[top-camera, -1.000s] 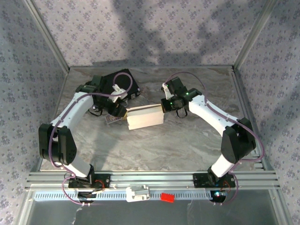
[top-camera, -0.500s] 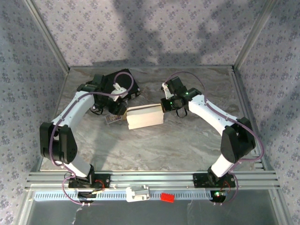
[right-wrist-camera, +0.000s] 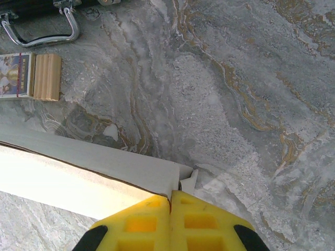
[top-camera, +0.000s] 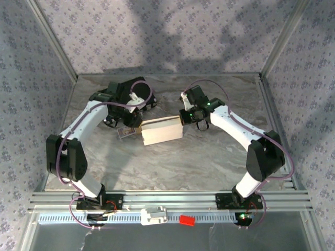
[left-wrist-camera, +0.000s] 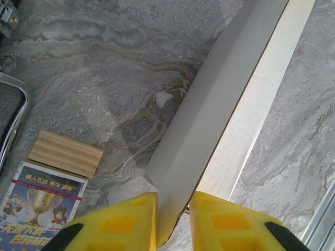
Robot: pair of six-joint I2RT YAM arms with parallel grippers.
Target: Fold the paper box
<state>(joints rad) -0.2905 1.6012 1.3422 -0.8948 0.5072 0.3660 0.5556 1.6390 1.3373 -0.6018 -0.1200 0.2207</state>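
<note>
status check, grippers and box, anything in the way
Left gripper pinching left end of paper box. Right gripper shut on right-end flap. Wooden block and printed card lie near left gripper, clear of box.

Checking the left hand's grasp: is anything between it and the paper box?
Nothing visible. The left hand straddles one end of the paper box; the wooden block and printed card lie off to the side.

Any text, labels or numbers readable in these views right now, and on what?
On the printed card: rows of characters above and below a gold trophy picture, too blurred to read.
On the paper box: nothing printed on the faces in view.
On the wooden block: no marks.
</note>
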